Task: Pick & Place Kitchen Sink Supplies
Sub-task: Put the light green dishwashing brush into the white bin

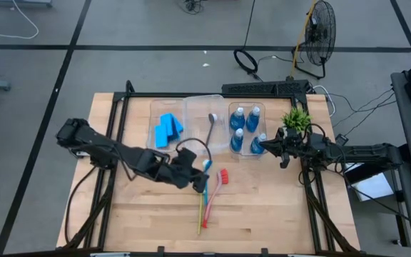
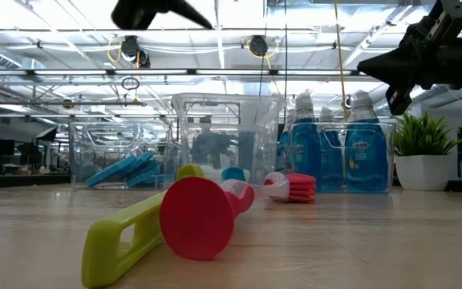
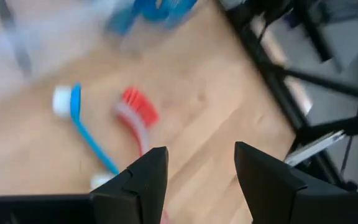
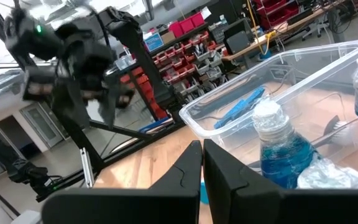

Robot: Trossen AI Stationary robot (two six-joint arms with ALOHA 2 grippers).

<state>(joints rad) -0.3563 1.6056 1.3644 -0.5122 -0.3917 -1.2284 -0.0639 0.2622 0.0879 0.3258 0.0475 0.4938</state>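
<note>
Three brushes lie on the table in front of the bins: blue (image 1: 206, 170), red (image 1: 218, 187) and yellow-green (image 1: 200, 213). In the left wrist view the blue brush (image 3: 86, 127) and the red brush head (image 3: 138, 109) lie past my fingers. My left gripper (image 3: 197, 158) hovers open and empty over them (image 1: 198, 178). Blue sponges (image 1: 167, 130) lie in the left bin. A grey brush (image 1: 212, 126) lies in the middle bin. Bottles of blue liquid (image 1: 246, 128) stand in the right bin. My right gripper (image 4: 202, 165) is shut and empty beside that bin (image 1: 268, 146).
The three clear bins (image 1: 191, 103) stand side by side at the table's far middle. A small green potted plant (image 1: 296, 118) stands just right of them, close to my right arm. Bare wood (image 1: 141, 214) lies along the near side of the table.
</note>
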